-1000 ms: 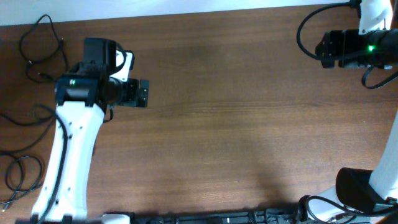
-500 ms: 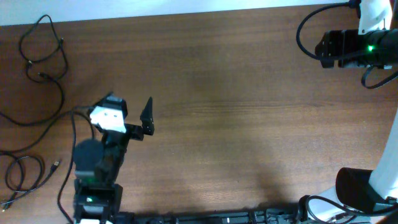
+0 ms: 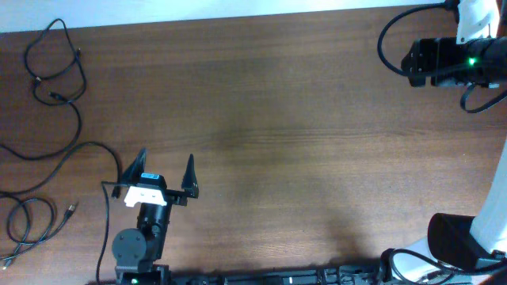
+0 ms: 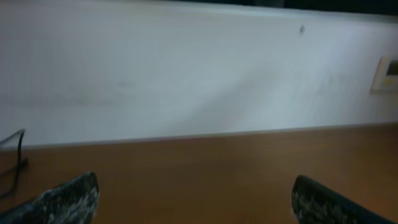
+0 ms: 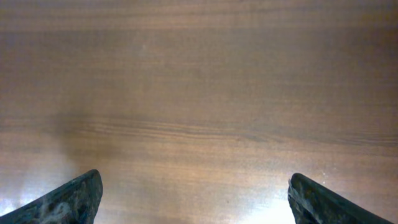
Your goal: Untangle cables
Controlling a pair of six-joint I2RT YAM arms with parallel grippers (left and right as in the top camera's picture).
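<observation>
Several thin black cables lie at the table's left side in the overhead view: a loop (image 3: 55, 63) at the far left corner, a long cord (image 3: 79, 146) that curves in toward the left arm, and a small bundle (image 3: 28, 222) with a plug end (image 3: 71, 210) near the front. My left gripper (image 3: 162, 170) is open and empty near the front edge, to the right of the cables. In the left wrist view its fingers (image 4: 196, 186) are spread wide and one cable (image 4: 18, 149) shows at the left edge. My right gripper (image 3: 417, 61) hovers at the far right, open and empty (image 5: 193, 183) over bare wood.
The brown wooden table (image 3: 301, 142) ends at a white wall (image 4: 186, 74) on the far side. Thick black arm wires (image 3: 388, 36) loop beside the right arm. The right arm's base (image 3: 459, 241) stands at the front right corner.
The left arm has pulled back from the far left toward the front edge. Its gripper now points toward the far wall with its fingers spread. The right arm has not moved.
</observation>
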